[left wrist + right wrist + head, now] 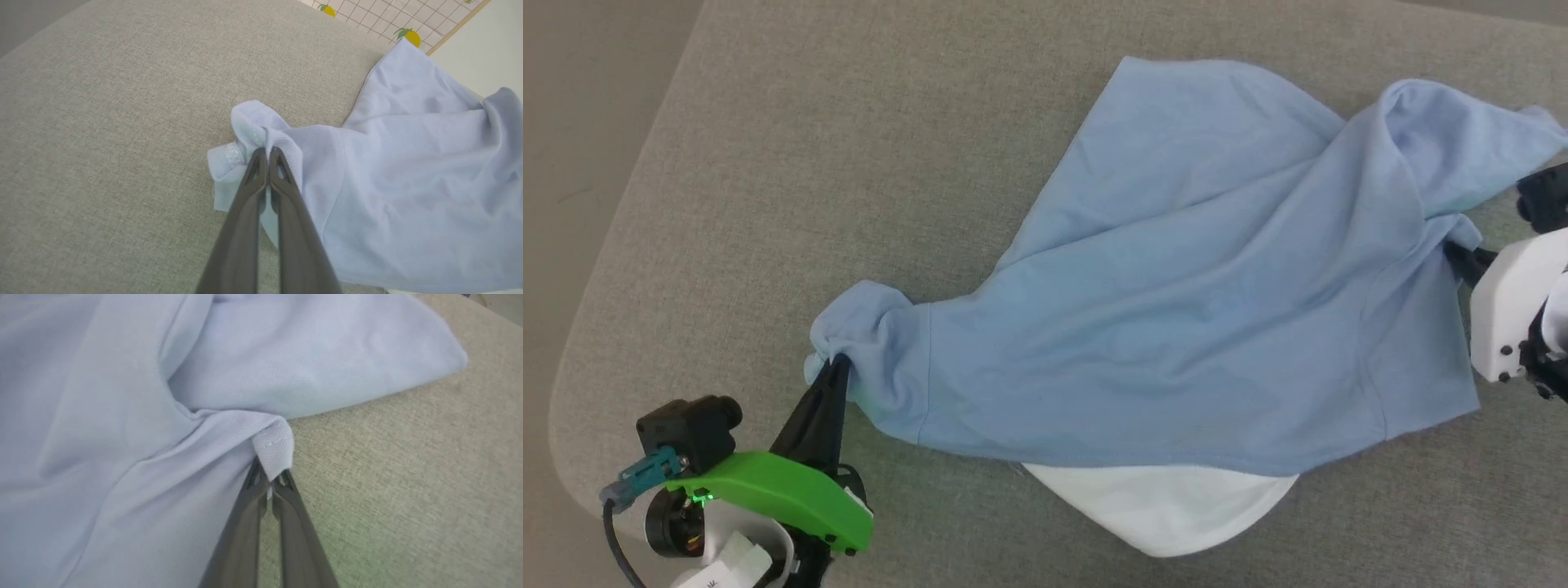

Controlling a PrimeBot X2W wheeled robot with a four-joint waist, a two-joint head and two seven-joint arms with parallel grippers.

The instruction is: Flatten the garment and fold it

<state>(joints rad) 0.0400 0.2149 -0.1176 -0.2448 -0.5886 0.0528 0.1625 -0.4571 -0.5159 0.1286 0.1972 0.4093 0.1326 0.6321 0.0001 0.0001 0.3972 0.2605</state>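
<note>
Garment (1176, 286) lies on the grey pad (849, 163), spread over the pad's middle and right part. It is not flat: long creases run through the blue cloth, and one fold stands up toward the pad's far right. A white layer (1160, 506) pokes out from under the blue hem, on the side toward the pad's near edge.

Left gripper (267, 152): I read the jaws as closed, pinching a bunched corner of the garment. In my left wrist view the cloth wraps around both fingertips and a stitched hem shows just beside them. That corner sits in the pad's near-left part, well in from the pad's rounded corner.

Right gripper (270, 479): jaws closed on a small stitched tip of the garment, which folds over the fingertips. Bare pad shows just beside the fingers. From the head camera this grip is at the pad's right side, with the white wrist housing (1511, 302) just beyond it.

Between the two grips the cloth rests on the pad, rumpled rather than taut.

Past the pad's far edge I see a checked sheet with yellow fruit prints (408, 36). Off the pad's left edge is plain floor (572, 122)
</note>
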